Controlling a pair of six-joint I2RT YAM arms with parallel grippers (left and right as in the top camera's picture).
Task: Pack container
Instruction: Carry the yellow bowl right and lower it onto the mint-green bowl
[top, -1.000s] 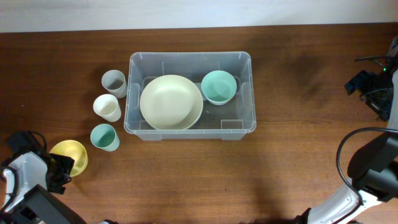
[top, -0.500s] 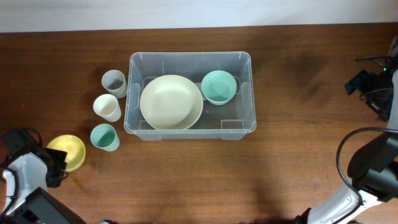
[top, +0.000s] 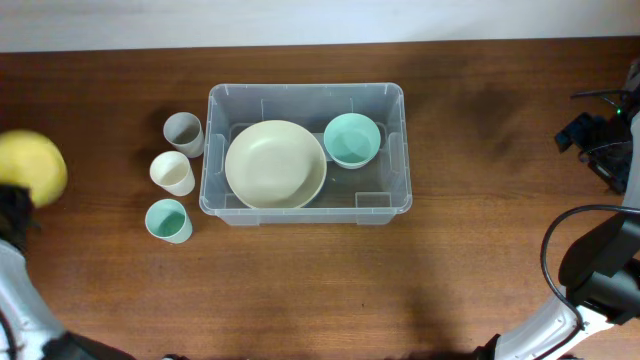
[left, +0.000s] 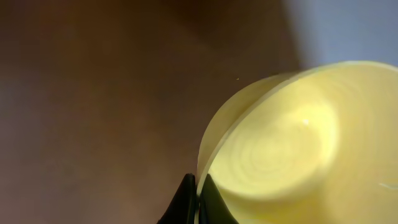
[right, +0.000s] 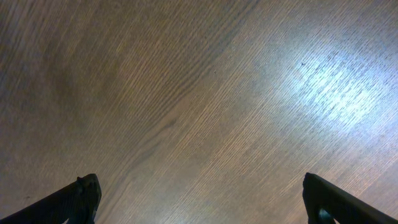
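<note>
Your left gripper (left: 196, 201) pinches the yellow bowl (top: 32, 166) by its rim at the left edge of the desk (top: 300, 290); your right gripper (right: 202, 200) hangs spread wide near the right edge.

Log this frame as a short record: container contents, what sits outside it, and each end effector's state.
container: clear bin, no lid on
inside: cream plate, teal bowl
outside, left of bin: grey cup, white cup, teal cup
left end effector: shut on yellow bowl rim
right end effector: open, holding nothing, above table
</note>
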